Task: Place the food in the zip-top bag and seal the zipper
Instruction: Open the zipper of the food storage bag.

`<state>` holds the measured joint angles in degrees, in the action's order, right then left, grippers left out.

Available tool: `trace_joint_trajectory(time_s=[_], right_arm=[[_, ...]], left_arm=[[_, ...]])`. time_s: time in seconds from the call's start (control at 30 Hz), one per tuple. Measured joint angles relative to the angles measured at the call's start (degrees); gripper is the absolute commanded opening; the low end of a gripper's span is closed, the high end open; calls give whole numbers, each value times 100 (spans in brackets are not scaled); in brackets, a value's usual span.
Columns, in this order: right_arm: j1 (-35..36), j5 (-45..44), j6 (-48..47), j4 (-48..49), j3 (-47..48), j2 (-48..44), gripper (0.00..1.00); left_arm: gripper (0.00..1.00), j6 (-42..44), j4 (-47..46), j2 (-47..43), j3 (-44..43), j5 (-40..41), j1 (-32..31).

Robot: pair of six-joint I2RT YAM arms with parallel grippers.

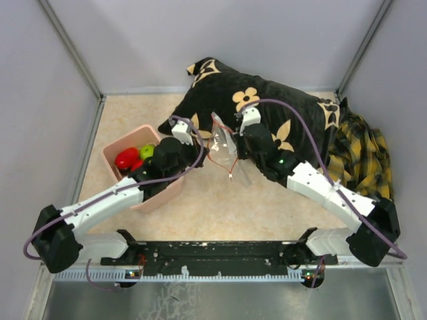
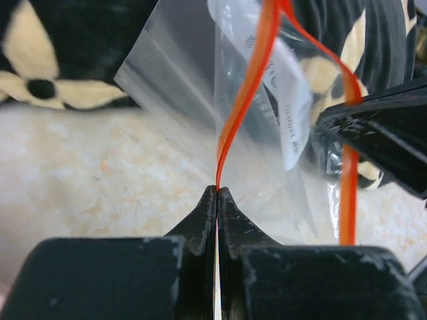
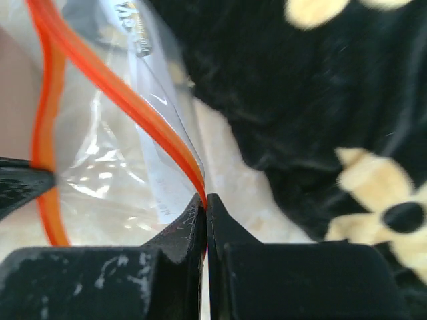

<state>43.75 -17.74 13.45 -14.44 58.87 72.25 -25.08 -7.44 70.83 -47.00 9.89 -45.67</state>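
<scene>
The clear zip-top bag [image 1: 225, 148] hangs between my two grippers above the table, in front of the black pillow. My left gripper [image 2: 218, 190] is shut on its red-orange zipper strip [image 2: 250, 87]. My right gripper [image 3: 205, 199] is shut on the zipper strip [image 3: 133, 100] on the other side. The bag's mouth gapes, with the two orange strips apart, and the pouch [image 3: 107, 167] looks empty. The food, red pieces [image 1: 127, 158] and a green one [image 1: 146, 151], lies in the pink tub at the left. In the top view the left gripper [image 1: 200, 144] and right gripper [image 1: 237, 143] flank the bag.
The pink tub [image 1: 117, 145] stands by the left arm. A black pillow with cream flowers [image 1: 267, 100] lies behind the bag, and a yellow-black plaid cloth [image 1: 360, 150] lies at the right. Grey walls enclose the table.
</scene>
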Motion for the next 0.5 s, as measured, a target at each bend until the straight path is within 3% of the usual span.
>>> trace_joint_trajectory(time_s=[0.23, 0.5], right_arm=[[0, -634, -737, -619, 772, -229, 0], [13, 120, -957, -625, 981, -317, 0]], left_arm=[[0, 459, 737, -610, -426, 643, -22], [0, 522, 968, -1075, -474, 529, -26]])
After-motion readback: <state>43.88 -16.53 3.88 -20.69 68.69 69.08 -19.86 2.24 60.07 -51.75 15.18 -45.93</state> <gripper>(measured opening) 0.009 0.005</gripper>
